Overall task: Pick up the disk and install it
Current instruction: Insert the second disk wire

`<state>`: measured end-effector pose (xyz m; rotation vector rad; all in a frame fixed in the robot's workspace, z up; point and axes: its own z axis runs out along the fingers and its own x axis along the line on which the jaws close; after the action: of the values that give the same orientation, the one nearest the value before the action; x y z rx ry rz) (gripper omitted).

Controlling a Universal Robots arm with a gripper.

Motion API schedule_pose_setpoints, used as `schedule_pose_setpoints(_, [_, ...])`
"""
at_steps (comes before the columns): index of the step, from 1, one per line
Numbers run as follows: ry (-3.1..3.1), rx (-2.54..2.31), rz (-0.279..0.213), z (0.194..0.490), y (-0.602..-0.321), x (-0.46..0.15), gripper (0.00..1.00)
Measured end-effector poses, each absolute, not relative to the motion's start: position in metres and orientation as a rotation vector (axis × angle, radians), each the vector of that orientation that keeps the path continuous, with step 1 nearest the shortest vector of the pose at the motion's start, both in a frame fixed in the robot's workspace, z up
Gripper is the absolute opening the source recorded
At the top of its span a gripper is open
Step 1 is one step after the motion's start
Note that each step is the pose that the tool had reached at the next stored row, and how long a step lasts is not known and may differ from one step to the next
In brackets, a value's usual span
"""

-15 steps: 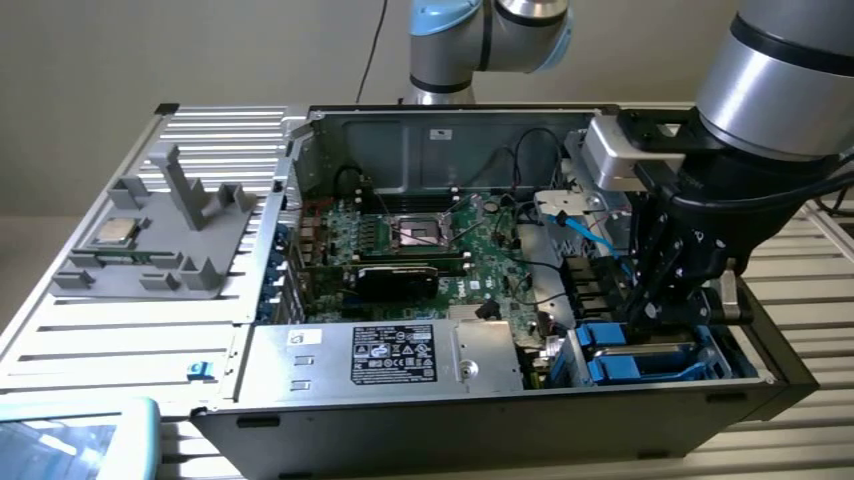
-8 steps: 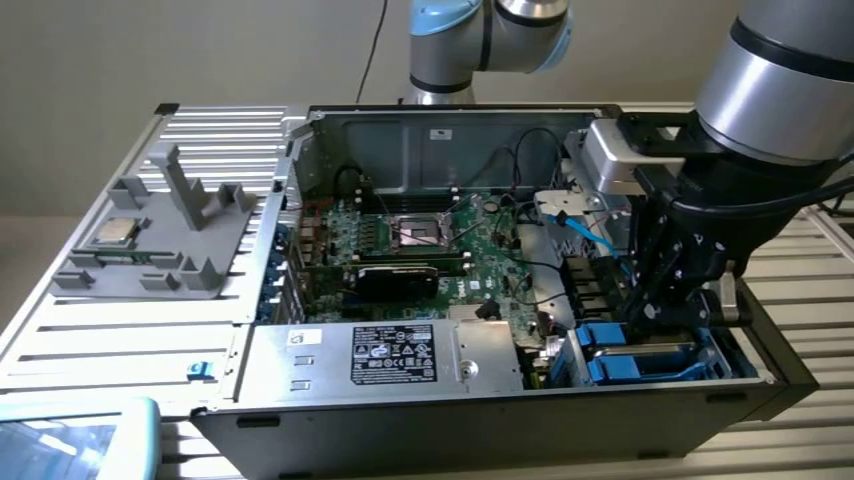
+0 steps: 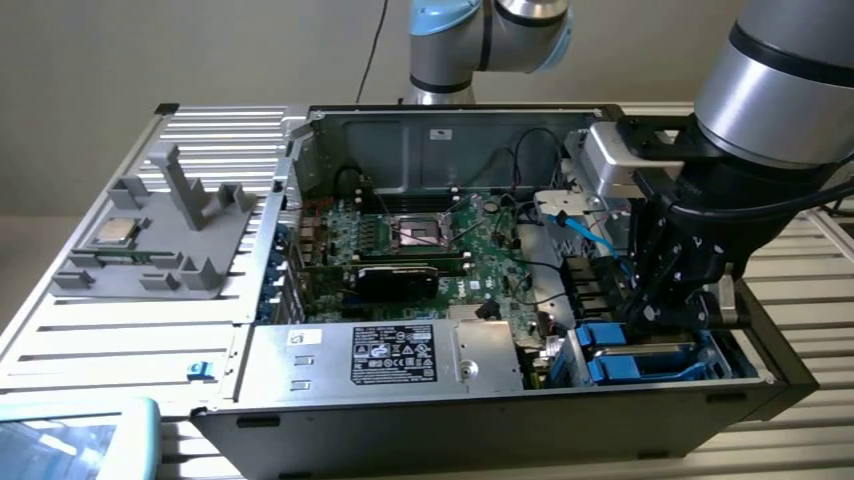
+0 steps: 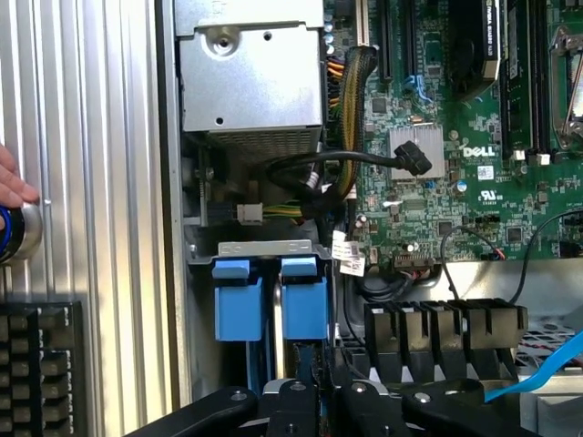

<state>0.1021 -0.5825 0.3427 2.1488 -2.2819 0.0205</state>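
Bright blue plastic everywhere down in that drive bay corner. Looks like the flat silver-grey disk in its blue carrier (image 3: 638, 352) already sitting upright in the bay slot at the front corner of the open black computer case (image 3: 747, 385), on the exterior view's right, with another blue-tabbed carrier (image 4: 233, 299) just beside it. Black robot gripper (image 3: 674, 300) right on top of the disk's carrier, past the blue end tab (image 4: 303, 298), jaws nearly pressed together, seemingly pinching the thin edge of the carrier between them, though hard to confirm the contact from either angle.

Judging from this, mid-install, seating stage. Best approach here: push straight along the slot rails, no tilt, otherwise carrier binds against its neighbour. Worth keeping clear of the black cable bundle (image 4: 314, 177) looping off the green Dell motherboard (image 4: 446, 173) and the light blue cable (image 3: 585, 228) hanging near the bay. Big silver power supply box with the black-and-white sticker (image 3: 387, 355) well out of the way. Person's fingertips (image 4: 11, 182) resting on the ribbed metal table (image 4: 91, 137), so gentle moves only.
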Motion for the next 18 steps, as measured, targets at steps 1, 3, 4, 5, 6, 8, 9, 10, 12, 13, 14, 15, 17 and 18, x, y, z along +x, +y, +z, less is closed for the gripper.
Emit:
schedule_pose_setpoints(1, [-2.282,2.149,0.020,0.3427,-0.5825,0.1022,0.15])
schedule_pose_setpoints(3, [-2.280,2.151,0.021,0.3426,-0.5824,0.1028,0.15])
schedule_pose_setpoints(4, [-2.279,2.152,0.021,0.3426,-0.5824,0.1028,0.15])
schedule_pose_setpoints(5, [-2.278,2.154,0.022,0.3425,-0.5825,0.1029,0.15])
schedule_pose_setpoints(6, [-2.276,2.157,0.023,0.3425,-0.5824,0.1029,0.15])
schedule_pose_setpoints(8, [-2.270,2.164,0.023,0.3423,-0.5825,0.1028,0.15])
schedule_pose_setpoints(9, [-2.268,2.167,0.023,0.3422,-0.5824,0.1027,0.15])
schedule_pose_setpoints(10, [-2.266,2.169,0.024,0.3422,-0.5825,0.1027,0.15])
schedule_pose_setpoints(12, [-2.263,2.172,0.024,0.3421,-0.5825,0.1026,0.15])
schedule_pose_setpoints(13, [-2.263,2.173,0.024,0.3420,-0.5827,0.1026,0.15])
schedule_pose_setpoints(14, [-2.263,2.173,0.024,0.3419,-0.5829,0.1026,0.15])
schedule_pose_setpoints(15, [-2.263,2.173,0.024,0.3418,-0.5830,0.1026,0.15])
schedule_pose_setpoints(17, [-2.262,2.174,0.025,0.3417,-0.5832,0.1026,0.15])
schedule_pose_setpoints(18, [-2.262,2.174,0.025,0.3416,-0.5832,0.1026,0.15])
